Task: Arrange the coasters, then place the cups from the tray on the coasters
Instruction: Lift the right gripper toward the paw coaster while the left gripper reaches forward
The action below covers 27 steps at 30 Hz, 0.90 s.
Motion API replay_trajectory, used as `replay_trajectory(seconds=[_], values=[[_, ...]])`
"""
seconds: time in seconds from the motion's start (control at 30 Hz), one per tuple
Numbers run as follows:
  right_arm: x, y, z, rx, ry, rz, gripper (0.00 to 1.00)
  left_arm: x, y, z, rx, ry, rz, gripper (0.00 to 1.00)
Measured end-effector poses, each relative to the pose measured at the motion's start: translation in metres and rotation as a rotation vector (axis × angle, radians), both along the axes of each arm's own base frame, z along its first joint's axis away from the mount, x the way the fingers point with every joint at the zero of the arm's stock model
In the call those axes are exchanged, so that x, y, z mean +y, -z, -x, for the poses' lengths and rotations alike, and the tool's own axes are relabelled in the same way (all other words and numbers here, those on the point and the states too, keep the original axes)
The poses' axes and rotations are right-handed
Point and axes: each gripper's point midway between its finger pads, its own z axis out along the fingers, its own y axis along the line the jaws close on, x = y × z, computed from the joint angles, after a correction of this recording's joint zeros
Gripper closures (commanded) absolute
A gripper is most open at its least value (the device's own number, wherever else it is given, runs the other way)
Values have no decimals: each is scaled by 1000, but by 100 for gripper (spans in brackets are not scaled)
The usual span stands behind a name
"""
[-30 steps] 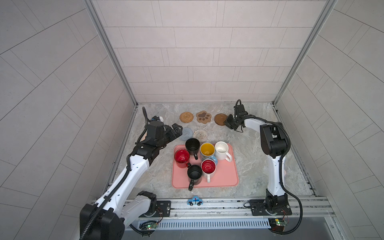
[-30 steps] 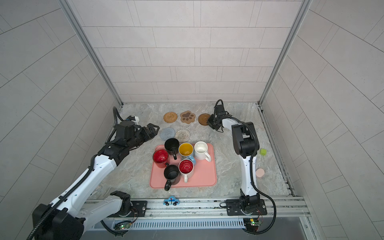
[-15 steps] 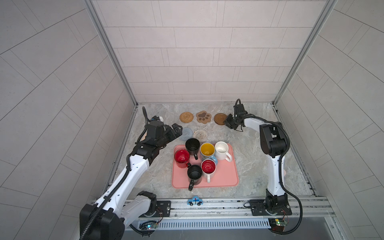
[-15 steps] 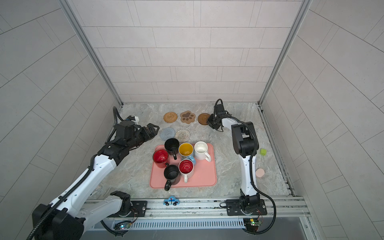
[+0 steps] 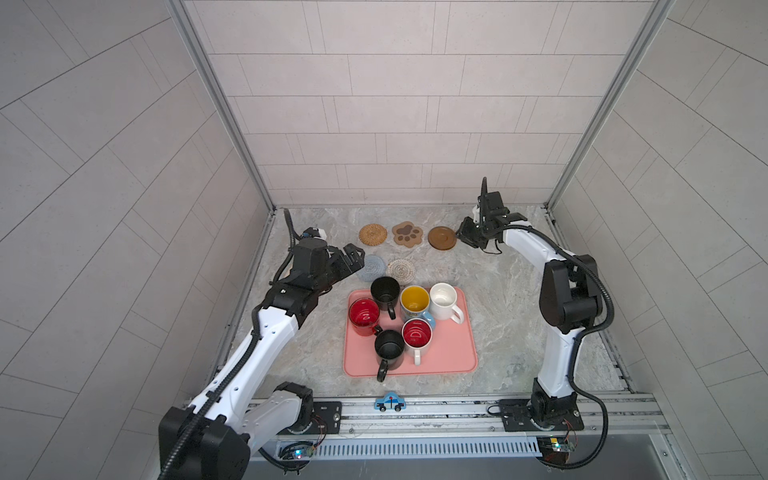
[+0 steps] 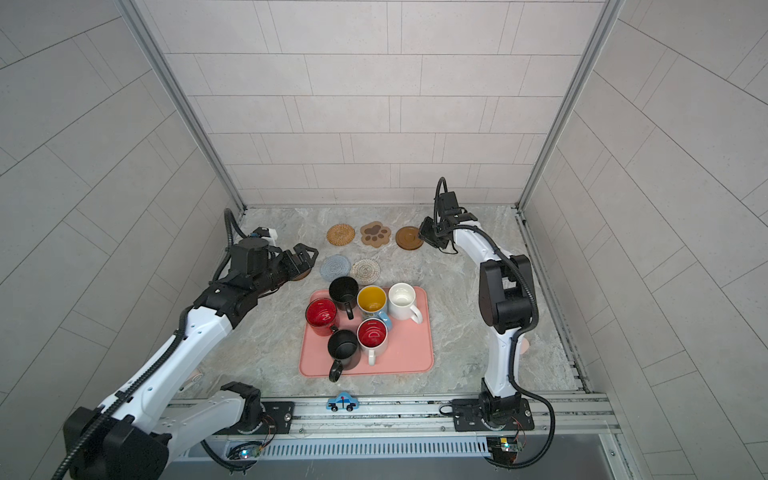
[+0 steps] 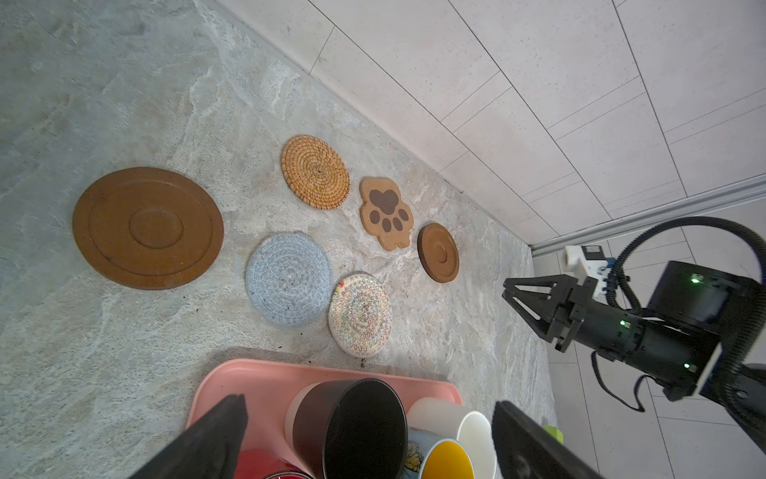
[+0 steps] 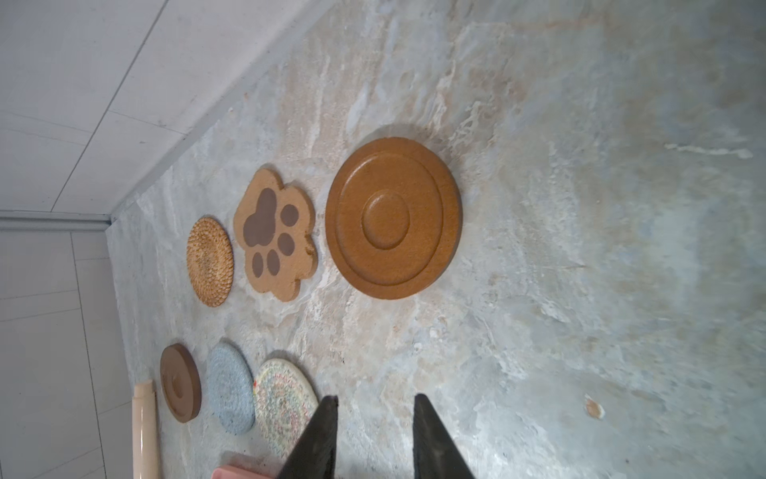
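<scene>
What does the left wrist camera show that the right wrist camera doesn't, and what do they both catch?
Only the left wrist view shows mugs: a black mug, a cream-white mug and a blue mug with yellow inside, plus the open left gripper. Only the right wrist view shows a small tan speck on the marble table. Both show all six coasters, such as the tan paw-shaped coaster, a corner of the salmon-pink tray, and the slightly open right gripper.

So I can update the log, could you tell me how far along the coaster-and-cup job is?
Done: six coasters lie in two rows of three. In hand: nothing; the left gripper and right gripper are both open and empty. Left: all six cups stand on the tray, none on a coaster.
</scene>
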Motion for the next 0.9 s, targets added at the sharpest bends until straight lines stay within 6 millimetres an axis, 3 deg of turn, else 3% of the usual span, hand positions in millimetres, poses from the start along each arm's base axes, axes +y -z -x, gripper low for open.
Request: replay_trajectory(seconds=[0.13,0.27,0.5,0.7,0.9], values=[[3,-10,15,-4,-69,29,66,0,5,-2,9,10,-21,0],[6,-4,28,25,-137,70,66,1,12,-7,21,3,-39,0],[19,-1,33,28,-260,147,66,3,33,-34,45,-29,-97,0],[52,18,39,53,-333,170,66,7,29,-65,34,-100,-116,0],[103,23,30,64,-440,191,64,26,17,-89,11,-234,-161,0]])
